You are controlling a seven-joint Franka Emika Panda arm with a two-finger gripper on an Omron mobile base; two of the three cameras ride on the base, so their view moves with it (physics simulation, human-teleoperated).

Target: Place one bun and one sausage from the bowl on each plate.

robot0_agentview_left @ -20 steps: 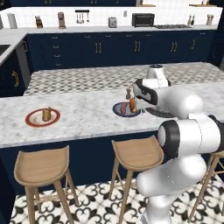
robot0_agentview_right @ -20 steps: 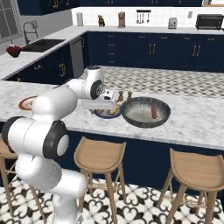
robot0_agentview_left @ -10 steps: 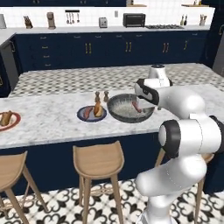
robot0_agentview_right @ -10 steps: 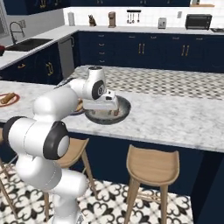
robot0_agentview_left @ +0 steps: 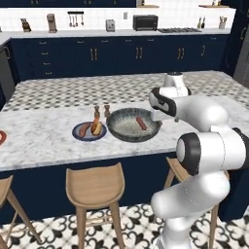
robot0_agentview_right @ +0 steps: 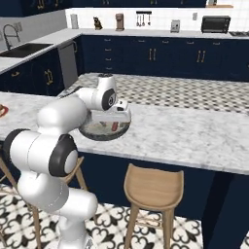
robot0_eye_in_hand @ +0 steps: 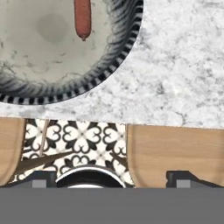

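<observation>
Marble desk (robot0_agentview_left: 44, 141) carries the bowl (robot0_agentview_left: 133, 125) with one sausage (robot0_agentview_left: 141, 123); above its edge the tool (robot0_eye_in_hand: 111, 177) hangs, fingers apart, empty.

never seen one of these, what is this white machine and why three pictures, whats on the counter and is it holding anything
It is a white robot arm on a base that can drive, in a rendered kitchen. Two cameras ride on the base and look forward over the arm from its left and its right. The third sits on the hand and looks down past the gripper, whose two dark tips rise at the bottom, wide apart with nothing between them: it is open and holds nothing.

On the marble counter lies a wide dark bowl with one sausage left in it. Beside it a blue-rimmed plate already carries a bun and a sausage, with two small shakers behind. The hand hangs over the bowl's near edge, above wooden stools.
</observation>
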